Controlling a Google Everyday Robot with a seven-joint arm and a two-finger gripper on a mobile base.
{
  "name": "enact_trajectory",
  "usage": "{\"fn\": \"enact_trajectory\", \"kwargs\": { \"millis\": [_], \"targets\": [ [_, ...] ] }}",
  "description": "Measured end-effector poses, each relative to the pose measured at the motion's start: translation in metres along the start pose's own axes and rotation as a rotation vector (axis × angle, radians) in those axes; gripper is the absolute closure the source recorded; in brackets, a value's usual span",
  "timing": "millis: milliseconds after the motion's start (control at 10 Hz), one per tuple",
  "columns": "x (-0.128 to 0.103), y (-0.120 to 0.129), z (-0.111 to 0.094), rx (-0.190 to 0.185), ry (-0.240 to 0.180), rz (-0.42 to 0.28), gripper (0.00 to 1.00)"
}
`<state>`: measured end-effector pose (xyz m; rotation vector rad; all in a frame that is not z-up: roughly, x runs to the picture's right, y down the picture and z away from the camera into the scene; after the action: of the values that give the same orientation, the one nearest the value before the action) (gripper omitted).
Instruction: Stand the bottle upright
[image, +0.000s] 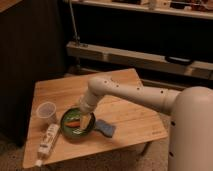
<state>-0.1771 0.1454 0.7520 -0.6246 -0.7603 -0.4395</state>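
Now arm (131, 94) bent down over green plate (64, 125), pincer (84, 123) open; bottle (48, 140) lying flat nearby.

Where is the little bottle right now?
In the camera view, the bottle lies on its side near the front-left corner of the table, beside the green plate and below the plastic cup; the gripper hovers over the plate.
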Motion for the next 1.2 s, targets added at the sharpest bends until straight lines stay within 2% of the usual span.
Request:
{"fn": "enact_trajectory", "kwargs": {
  "millis": [200,400,500,600,700,900,1000,1200],
  "targets": [
    [-0.049,-0.004,0.000,0.001,0.059,-0.260,0.22],
    [-0.110,0.008,-0.007,0.001,0.084,-0.488,0.22],
    [-0.136,0.014,-0.008,-0.011,0.090,-0.563,0.22],
    [-0.161,0.020,-0.005,-0.036,0.094,-0.628,0.22],
    [-0.189,0.026,0.005,-0.090,0.093,-0.703,0.22],
    [-0.214,0.031,0.022,-0.184,0.102,-0.778,0.22],
    [-0.218,0.032,0.035,-0.235,0.113,-0.791,0.22],
    [-0.212,0.035,0.055,-0.292,0.127,-0.784,0.22]
  ]
}}
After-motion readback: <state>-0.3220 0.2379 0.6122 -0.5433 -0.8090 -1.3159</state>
